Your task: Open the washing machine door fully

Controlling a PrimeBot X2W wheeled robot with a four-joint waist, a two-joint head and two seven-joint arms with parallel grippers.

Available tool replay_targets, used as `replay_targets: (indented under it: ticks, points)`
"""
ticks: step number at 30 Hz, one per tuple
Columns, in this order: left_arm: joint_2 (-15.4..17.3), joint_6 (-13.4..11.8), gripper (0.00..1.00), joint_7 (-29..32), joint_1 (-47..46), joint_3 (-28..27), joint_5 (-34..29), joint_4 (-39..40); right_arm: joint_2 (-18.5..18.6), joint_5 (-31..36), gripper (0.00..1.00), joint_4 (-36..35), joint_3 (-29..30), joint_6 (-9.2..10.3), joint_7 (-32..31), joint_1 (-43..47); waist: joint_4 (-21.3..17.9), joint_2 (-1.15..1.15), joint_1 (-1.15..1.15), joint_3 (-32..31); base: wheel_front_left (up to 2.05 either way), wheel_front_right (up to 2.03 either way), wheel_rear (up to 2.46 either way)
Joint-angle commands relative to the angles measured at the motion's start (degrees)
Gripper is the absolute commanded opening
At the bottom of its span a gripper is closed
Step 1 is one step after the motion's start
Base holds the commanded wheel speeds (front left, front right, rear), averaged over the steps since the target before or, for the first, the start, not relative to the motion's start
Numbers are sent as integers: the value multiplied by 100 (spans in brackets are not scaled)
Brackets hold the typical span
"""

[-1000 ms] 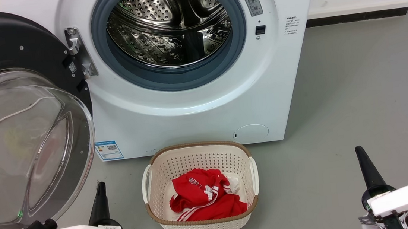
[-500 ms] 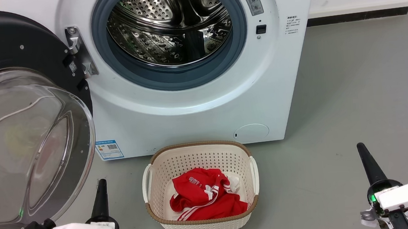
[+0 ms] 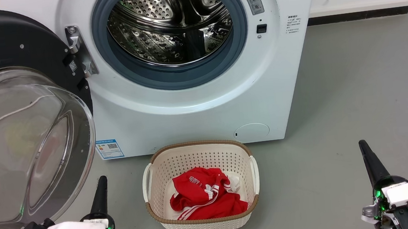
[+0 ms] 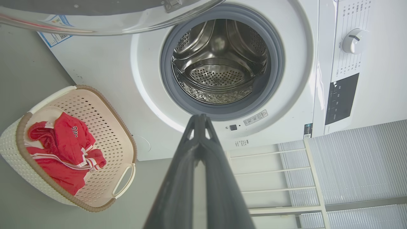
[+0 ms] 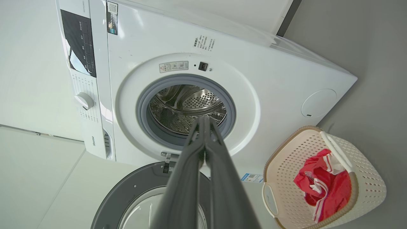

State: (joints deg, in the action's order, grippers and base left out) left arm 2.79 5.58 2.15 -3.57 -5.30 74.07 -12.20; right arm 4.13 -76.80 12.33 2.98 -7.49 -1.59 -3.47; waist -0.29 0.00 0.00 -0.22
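**Far left of the head view:** the washing machine door (image 3: 25, 120) is swung well out on its hinge (image 3: 80, 51), with the glass bowl facing the camera. Nothing is touching it.

**Lower left:** the left gripper (image 3: 102, 180) sits low and just beside the door's lower rim, but apart from it. In the left wrist view its jaws are pressed together and hold nothing (image 4: 199, 119).

**Centre:** the washing machine (image 3: 195, 104) has its drum (image 3: 169, 24) wholly exposed. The laundry basket (image 3: 197, 145), with a red garment (image 3: 206, 200) in it, stands on the floor just in front.

**Lower right:** the right gripper (image 3: 363, 146) is well apart from everything. Its jaws are likewise closed and empty (image 5: 203, 121).

**Assessment:** the opening step appears finished or very nearly so. I cannot tell whether the hinge has more travel. If it does, the next move is a gentle outward push by the left gripper on the door's black rim, not the glass, keeping clear of the basket.
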Motion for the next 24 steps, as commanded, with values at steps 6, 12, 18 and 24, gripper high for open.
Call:
replay_targets:
  ticks: [6,12,18,24]
  points:
    - [13,63,0,101,-151,-34,396,-26,16,-374,0,22,49,0,-87,-157,5,0,0,7,0,0,0]
    - [13,103,0,175,-188,-54,692,-62,10,-647,0,52,81,0,-142,-174,9,0,0,13,0,0,0]
    - [13,128,0,259,-215,-80,1018,-100,2,-949,0,85,117,0,-209,-207,14,0,0,20,0,0,0]
    - [14,157,0,327,-248,-98,1292,-133,-5,-1196,0,112,149,0,-267,-247,19,0,0,26,0,0,0]
